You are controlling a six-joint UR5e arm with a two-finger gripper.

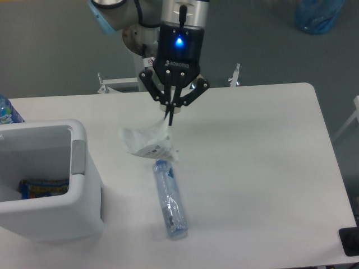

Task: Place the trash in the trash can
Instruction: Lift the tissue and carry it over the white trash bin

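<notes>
Judging from how things lie, the task is under way but nothing from the desk has reached its goal yet. Starting at the left edge, part of a clear plastic bottle with a blue label [7,111] peeps into view; whether it stands on the white desk [263,168] or beside it cannot be told. Next comes the boxy white plastic trash can with a grey side panel [45,182], standing at the near left of the desk. Inside it lies one colourful yellow and blue wrapper [42,188]; neither piece of trash from the desk is in there.

To the right of the can, the crumpled white paper wad [147,143] hangs in the air, lifted clear of the desk, just above the blue neck of the slim clear plastic bottle [169,199]. The black two-finger hand [170,119] is clamped on the wad's top edge, its fingers drawn together on a pinch of paper. The slim bottle lies flat on the desk, near of the wad, untouched.

So the wad is picked up but not carried over and released; the bottle's whole turn is left.

By count: one trash can, one paper wad, one slim bottle on the desk, one wrapper in the can, one bottle at the left edge, one hand. Far right on the grey floor sits one blue plastic bag [318,15], no part of the job.
</notes>
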